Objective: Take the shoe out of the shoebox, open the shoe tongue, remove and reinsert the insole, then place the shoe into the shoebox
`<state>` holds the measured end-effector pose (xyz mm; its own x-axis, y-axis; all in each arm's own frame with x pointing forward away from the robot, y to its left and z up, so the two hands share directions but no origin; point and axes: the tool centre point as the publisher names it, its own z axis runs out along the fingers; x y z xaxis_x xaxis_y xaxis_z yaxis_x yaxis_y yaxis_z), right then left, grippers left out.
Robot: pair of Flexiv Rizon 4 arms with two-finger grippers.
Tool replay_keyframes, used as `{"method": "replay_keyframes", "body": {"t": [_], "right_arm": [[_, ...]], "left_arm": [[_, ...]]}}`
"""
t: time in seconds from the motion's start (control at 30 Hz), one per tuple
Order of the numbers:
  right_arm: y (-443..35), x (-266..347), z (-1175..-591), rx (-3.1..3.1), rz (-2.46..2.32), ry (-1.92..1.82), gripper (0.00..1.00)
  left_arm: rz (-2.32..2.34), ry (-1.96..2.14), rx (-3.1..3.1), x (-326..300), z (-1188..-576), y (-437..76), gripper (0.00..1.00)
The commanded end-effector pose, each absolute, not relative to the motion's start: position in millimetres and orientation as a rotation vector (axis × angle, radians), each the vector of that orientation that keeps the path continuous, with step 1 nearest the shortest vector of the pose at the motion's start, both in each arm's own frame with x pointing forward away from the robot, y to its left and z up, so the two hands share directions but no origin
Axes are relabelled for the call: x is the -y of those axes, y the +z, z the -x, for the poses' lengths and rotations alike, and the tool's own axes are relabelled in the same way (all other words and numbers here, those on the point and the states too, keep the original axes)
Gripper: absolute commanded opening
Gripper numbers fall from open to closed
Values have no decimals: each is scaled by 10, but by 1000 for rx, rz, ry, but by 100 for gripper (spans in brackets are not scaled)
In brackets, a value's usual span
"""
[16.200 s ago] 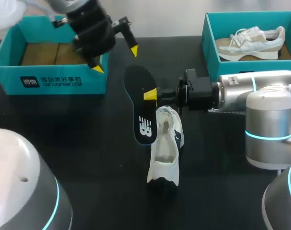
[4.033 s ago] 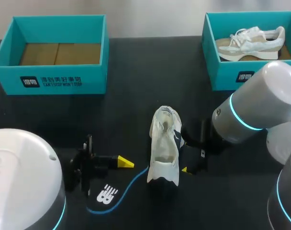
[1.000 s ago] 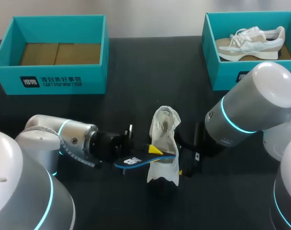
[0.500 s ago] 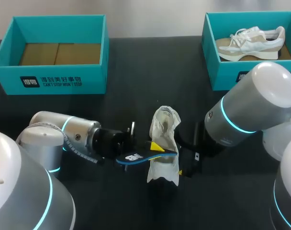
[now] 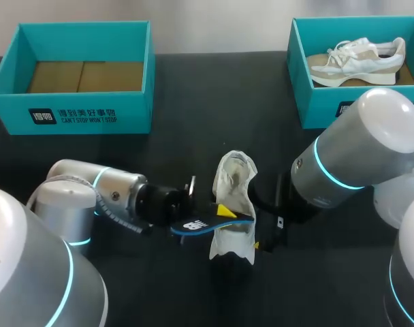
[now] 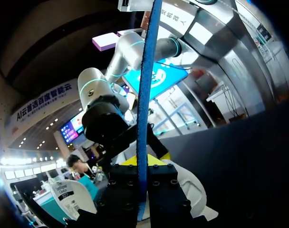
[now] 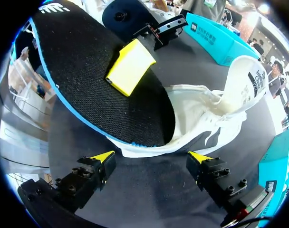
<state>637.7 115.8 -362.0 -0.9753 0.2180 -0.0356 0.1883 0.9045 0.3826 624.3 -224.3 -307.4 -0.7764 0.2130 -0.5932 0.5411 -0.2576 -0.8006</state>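
Note:
A white shoe (image 5: 234, 204) lies in the middle of the black table, its opening up and its tongue folded back. My left gripper (image 5: 224, 211) is shut on the black, blue-edged insole (image 5: 197, 224), holding it tilted up on its side edge with its front end inside the shoe's opening. In the left wrist view the insole (image 6: 144, 95) shows edge-on between the fingers, with the shoe (image 6: 194, 190) just ahead. My right gripper (image 7: 151, 156) stands open low beside the shoe (image 7: 206, 114), which lies just ahead of its fingers. The insole (image 7: 87, 80) and a yellow fingertip (image 7: 130, 66) of the left gripper are above it.
An empty teal shoebox (image 5: 77, 112) stands at the back left. A second teal box (image 5: 309, 95) at the back right holds a beige and white shoe (image 5: 357, 60). Both arms crowd the shoe from either side.
My left gripper has come down and shut on the insole that my right gripper was holding. The right arm has let go of it and come down beside the shoe.

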Motion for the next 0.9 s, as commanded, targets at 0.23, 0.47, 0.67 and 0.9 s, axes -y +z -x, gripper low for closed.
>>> {"method": "replay_keyframes", "body": {"t": [0.23, 0.47, 0.67, 0.9], "right_arm": [[-3633, -1167, -6366, -2988, -321, 588, 100], [-3633, -1167, -6366, -2988, -321, 588, 100], [-3633, -1167, -6366, -2988, -321, 588, 100], [-3633, -1167, -6366, -2988, -321, 588, 100]], "left_arm": [[-877, -2105, -1790, 2259, -6292, -3153, 0], [-821, -2050, -1823, 2248, -6367, -3222, 0], [-798, -2026, -1850, 2284, -6428, -3349, 0], [-793, -1991, -1835, 2320, -6548, -3443, 0]]}}
